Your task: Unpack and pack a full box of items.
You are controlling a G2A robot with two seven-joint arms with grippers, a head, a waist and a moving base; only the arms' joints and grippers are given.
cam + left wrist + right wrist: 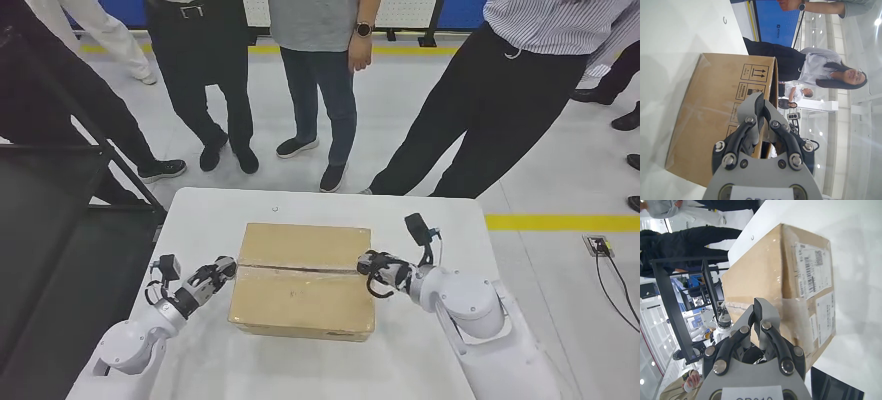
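1. A closed cardboard box (300,290) (715,98) (757,275) sits near the middle of the white tabletop (420,220), with its flaps down. A seam (300,268) runs across its top from one short end to the other.
2. The left gripper (222,268) (761,106) is at the box's left end, level with the seam. Its fingers (748,106) are pressed together with nothing between them.
3. In the left wrist view, these closed fingers point at the upper edge of the box's end wall, just beside the printed handling symbols (755,73). Whether the tips touch the cardboard cannot be told.
4. The right gripper (366,265) (755,308) is at the opposite end of the box, also in line with the seam. Its fingers (770,311) are likewise closed on nothing.
5. In the right wrist view, the closed tips lie at the top edge of the box, where clear tape (795,308) folds over the corner from the top onto the end wall. Contact cannot be confirmed here either.
6. White shipping labels (814,272) are stuck on the end wall that faces the right gripper.
7. The box lies between the two grippers, one at each short end. Neither pair of fingers grips any part of it.
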